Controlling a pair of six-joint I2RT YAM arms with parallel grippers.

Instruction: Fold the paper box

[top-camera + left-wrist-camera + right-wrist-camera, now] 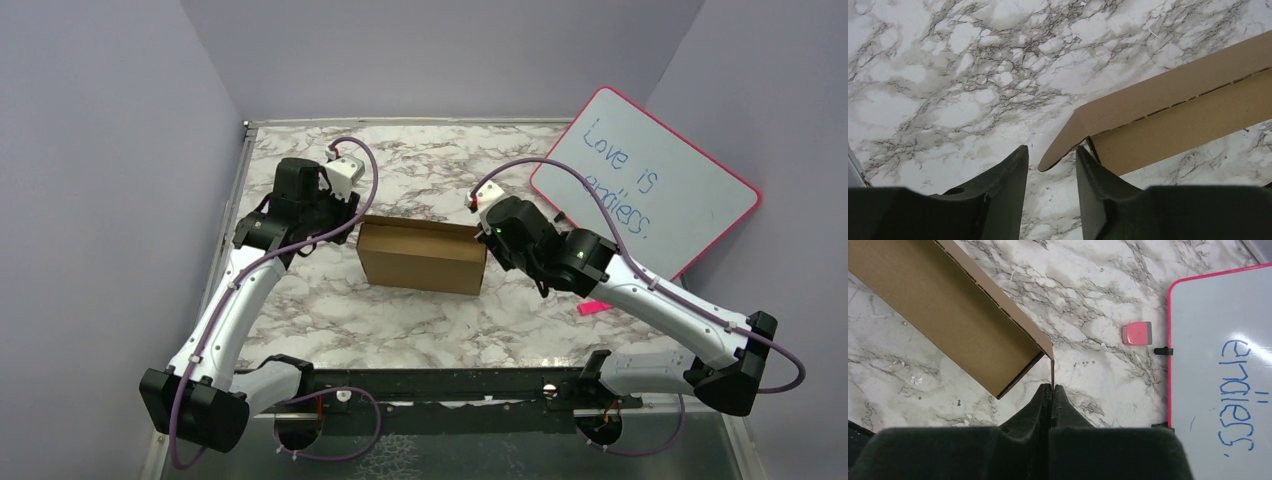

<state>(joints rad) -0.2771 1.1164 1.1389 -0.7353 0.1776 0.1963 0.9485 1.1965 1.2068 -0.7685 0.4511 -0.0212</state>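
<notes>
Here's the paper box (422, 258), plain brown, standing on the marble table (330, 310) between my two arms, its long side facing my bases; my left gripper (1048, 162) sits at its left end, my right gripper (1051, 389) at its right end. On the left my fingers (1010, 175) stand partly apart, gripping nothing; the rounded corner of a flap sits right at the gap between the tips, with marble showing on either side of it; whether the right-hand tip touches the cardboard I cannot tell. On the right my fingers are pressed tight together; a thin edge of flap, seen end-on, runs from the box's corner straight down into the tips, so I have that flap pinched. Beyond my right hand a pink eraser (1137, 333) lies on the marble just beside the pink-rimmed whiteboard (650, 180), which carries blue handwriting.
</notes>
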